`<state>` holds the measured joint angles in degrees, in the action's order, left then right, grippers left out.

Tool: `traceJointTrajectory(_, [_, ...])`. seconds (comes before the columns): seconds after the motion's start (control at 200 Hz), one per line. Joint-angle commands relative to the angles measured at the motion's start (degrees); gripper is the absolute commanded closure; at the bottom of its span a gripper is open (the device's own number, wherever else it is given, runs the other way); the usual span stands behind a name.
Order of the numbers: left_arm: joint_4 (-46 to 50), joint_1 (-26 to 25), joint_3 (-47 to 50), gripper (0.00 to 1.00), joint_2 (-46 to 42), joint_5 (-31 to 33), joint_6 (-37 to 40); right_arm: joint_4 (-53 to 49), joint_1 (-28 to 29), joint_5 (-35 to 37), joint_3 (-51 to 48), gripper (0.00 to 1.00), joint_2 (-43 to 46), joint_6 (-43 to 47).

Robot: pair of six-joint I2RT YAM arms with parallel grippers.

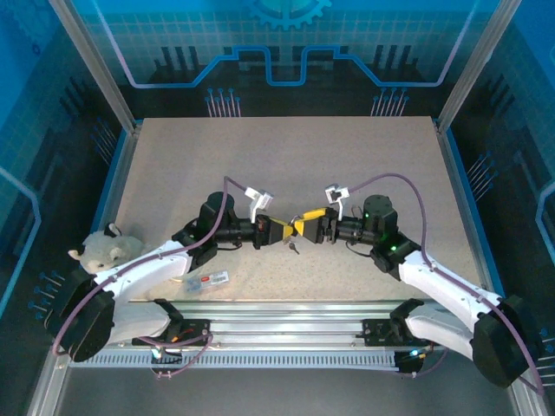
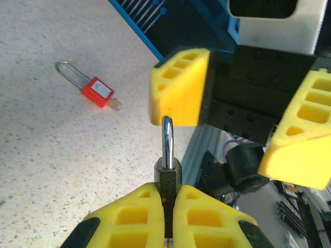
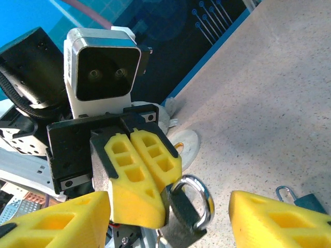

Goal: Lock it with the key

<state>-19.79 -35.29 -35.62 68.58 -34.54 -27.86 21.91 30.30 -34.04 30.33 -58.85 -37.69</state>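
Low in the middle of the left wrist frame, the left claw (image 2: 168, 190) is pinched tight on the dark body of the padlock (image 2: 168, 173). Its silver shackle points up toward the right claw (image 2: 238, 111), whose yellow fingers stand wide apart, holding nothing. The right wrist view places the padlock in the gap between those fingers, at bottom centre, and adds a teal padlock (image 3: 305, 202) lying at lower right on the table (image 3: 269, 103); the left wrist view instead has a red padlock (image 2: 95, 92) at upper left.
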Motion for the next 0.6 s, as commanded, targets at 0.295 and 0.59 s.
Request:
traceJointTrajectory(0.295, [-2.1,-0.8,-2.0,1.00,0.5,-4.6,2.1,6.7,0.0,-4.2,-1.0,0.56,-0.6,0.3])
traceJointTrajectory(0.59, [-3.5,-0.8,-1.5,1.00,-0.8,-5.0,1.3,8.7,0.4,-3.6,-3.1,0.65,-1.1,-0.3])
